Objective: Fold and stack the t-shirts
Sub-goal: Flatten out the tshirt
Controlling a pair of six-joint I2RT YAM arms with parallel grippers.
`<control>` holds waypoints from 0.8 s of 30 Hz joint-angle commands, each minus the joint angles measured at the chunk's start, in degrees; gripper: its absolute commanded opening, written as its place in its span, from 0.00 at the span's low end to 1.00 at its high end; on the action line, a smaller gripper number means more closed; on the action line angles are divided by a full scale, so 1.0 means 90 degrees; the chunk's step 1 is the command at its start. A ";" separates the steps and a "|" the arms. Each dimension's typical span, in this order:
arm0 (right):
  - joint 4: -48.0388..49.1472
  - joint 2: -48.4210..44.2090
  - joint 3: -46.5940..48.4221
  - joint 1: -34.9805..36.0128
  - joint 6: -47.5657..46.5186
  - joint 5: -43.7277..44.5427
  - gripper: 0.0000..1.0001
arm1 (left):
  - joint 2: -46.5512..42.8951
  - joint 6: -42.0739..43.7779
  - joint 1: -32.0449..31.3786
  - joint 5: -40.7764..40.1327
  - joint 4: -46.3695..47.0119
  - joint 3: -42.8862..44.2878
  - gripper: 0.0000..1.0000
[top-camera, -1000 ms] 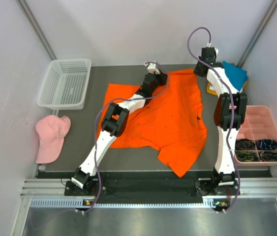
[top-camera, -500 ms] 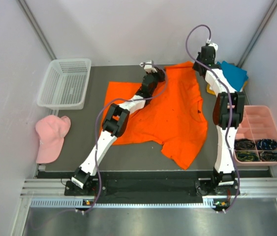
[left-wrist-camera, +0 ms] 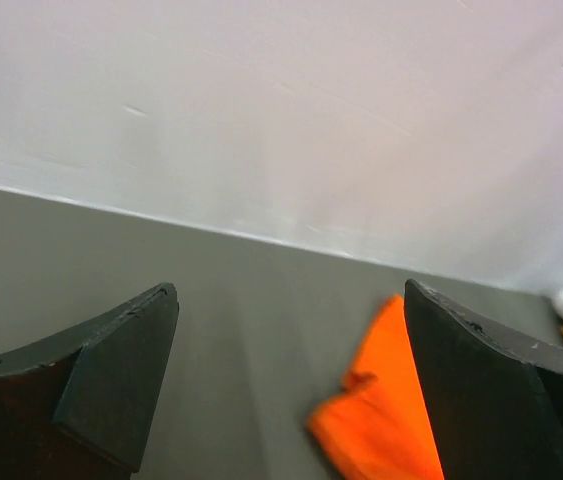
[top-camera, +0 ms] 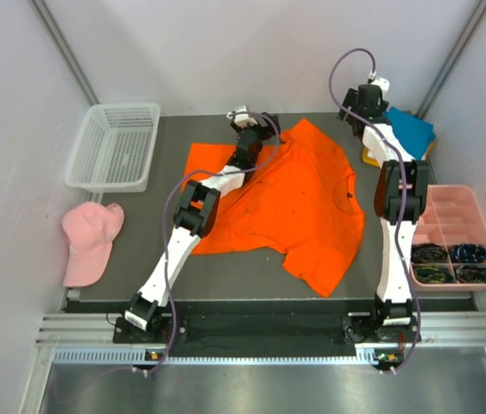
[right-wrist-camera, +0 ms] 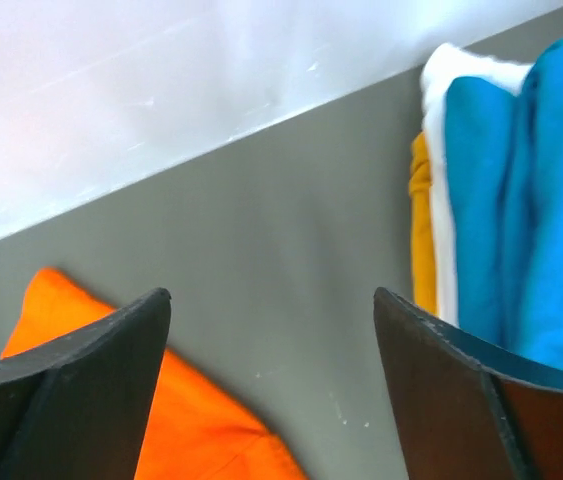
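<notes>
Top view: your orange t-shirt (top-camera: 303, 207) lies spread flat, with the left gripper (top-camera: 241, 116) and right gripper (top-camera: 370, 89) past its far edge.
Left wrist view: the fingers (left-wrist-camera: 126, 350) stand apart, holding nothing, with an orange corner between them.
Right wrist view: the fingers (right-wrist-camera: 91, 360) stand apart, holding nothing. The folded stack (right-wrist-camera: 501, 200) lies beside the right finger.

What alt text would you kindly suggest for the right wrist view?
The right tool is open above the grey table, holding nothing. An orange t-shirt lies at lower left; teal, white and amber shirts are stacked at the right edge.
</notes>
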 commanded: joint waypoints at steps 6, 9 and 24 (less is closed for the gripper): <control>0.0611 -0.0633 -0.0141 -0.0034 -0.0279 0.0097 0.85 | -0.0325 0.0391 0.0300 -0.0257 0.0570 0.0053 0.99; 0.0562 -0.1052 -0.0520 -0.0034 -0.0230 -0.0186 0.86 | -0.0988 0.0693 0.0329 -0.0053 0.0804 -0.0842 0.99; -0.1312 -0.4458 -0.3476 0.0425 0.0861 -0.0216 0.90 | -0.5859 0.2159 0.0563 -0.0510 -0.2145 -0.5112 0.99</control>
